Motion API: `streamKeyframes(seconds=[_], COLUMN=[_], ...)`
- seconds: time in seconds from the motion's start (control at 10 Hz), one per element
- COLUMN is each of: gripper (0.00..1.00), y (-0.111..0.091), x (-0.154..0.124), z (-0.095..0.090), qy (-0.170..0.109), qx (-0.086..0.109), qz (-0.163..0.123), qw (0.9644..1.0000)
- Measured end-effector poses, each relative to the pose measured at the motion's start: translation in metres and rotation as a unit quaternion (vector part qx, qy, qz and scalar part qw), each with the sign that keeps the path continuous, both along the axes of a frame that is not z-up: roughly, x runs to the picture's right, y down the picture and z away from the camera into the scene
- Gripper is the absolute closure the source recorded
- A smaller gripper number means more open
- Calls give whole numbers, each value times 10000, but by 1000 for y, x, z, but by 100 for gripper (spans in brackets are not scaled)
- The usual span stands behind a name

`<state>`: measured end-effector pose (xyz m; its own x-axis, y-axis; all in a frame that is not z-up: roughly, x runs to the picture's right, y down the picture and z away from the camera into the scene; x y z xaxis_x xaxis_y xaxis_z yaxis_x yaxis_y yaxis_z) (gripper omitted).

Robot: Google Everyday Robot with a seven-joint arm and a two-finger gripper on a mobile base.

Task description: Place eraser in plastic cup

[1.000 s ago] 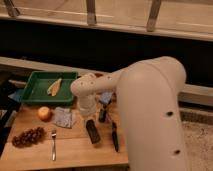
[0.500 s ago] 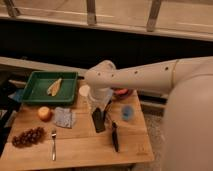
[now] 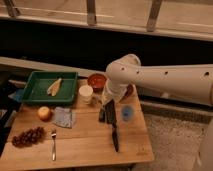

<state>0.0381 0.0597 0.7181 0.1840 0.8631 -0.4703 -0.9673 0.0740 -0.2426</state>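
My white arm reaches in from the right, and my gripper (image 3: 106, 107) hangs over the middle of the wooden table (image 3: 85, 145). It is shut and empty, a dark block held upright well above the tabletop. The plastic cup (image 3: 127, 113), small and light blue, stands just to the right of the gripper, a short gap away. The arm's wrist hides the gripper's upper part.
A white cup (image 3: 86, 93) and a red-orange bowl (image 3: 97, 80) stand behind the gripper. A black-handled knife (image 3: 115, 137) lies in front of it. A green tray (image 3: 37, 90), an apple (image 3: 45, 113), a light-blue sponge (image 3: 64, 116), grapes (image 3: 29, 136) and a fork (image 3: 53, 145) are to the left.
The gripper was already shut one second ago. It has risen and moved right towards the plastic cup.
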Motion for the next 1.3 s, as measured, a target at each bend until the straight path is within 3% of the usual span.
streamKeyframes(seconds=[0.3,0.4,0.6,0.9,1.2,1.3], gripper=[100,100,100,100,100,100], y=[0,-5,-25,-55,-63,-63], x=[1,7,31,90,137,140], z=[1,0,4,12,19,19], qy=[64,185,512,1002,1174,1177], qx=[37,157,426,704,615,607], qz=[44,129,382,797,1047,1061], qw=[10000,9996,9970,9893,9856,9855])
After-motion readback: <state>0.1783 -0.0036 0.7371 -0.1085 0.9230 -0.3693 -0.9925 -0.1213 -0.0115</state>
